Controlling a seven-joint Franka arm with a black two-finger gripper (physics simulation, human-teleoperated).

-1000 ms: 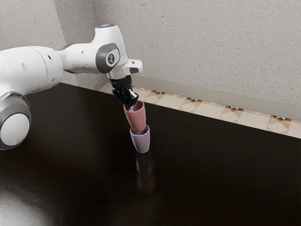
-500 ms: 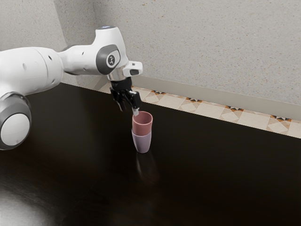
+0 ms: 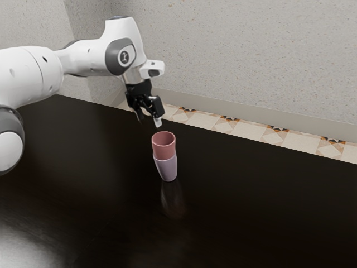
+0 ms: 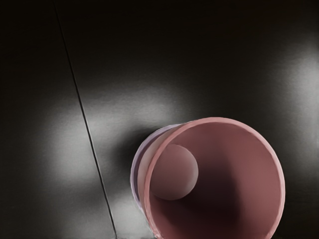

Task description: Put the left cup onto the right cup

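A pink cup (image 3: 163,145) sits nested upright inside a lilac cup (image 3: 167,167) on the dark table (image 3: 251,212). My gripper (image 3: 148,114) hangs open above the stack and a little toward the exterior view's left, apart from the pink rim, with nothing between its fingers. In the wrist view I look down into the pink cup (image 4: 219,179), with a sliver of the lilac cup (image 4: 138,164) showing around its outside.
The table's far edge meets a patterned tile floor (image 3: 251,131) and a speckled wall (image 3: 251,50). A thin seam (image 4: 84,124) runs across the tabletop beside the cups.
My gripper let go of the pink cup, which dropped deeper into the lilac cup and stands straight. The hand then rose and drew back toward the exterior view's left.
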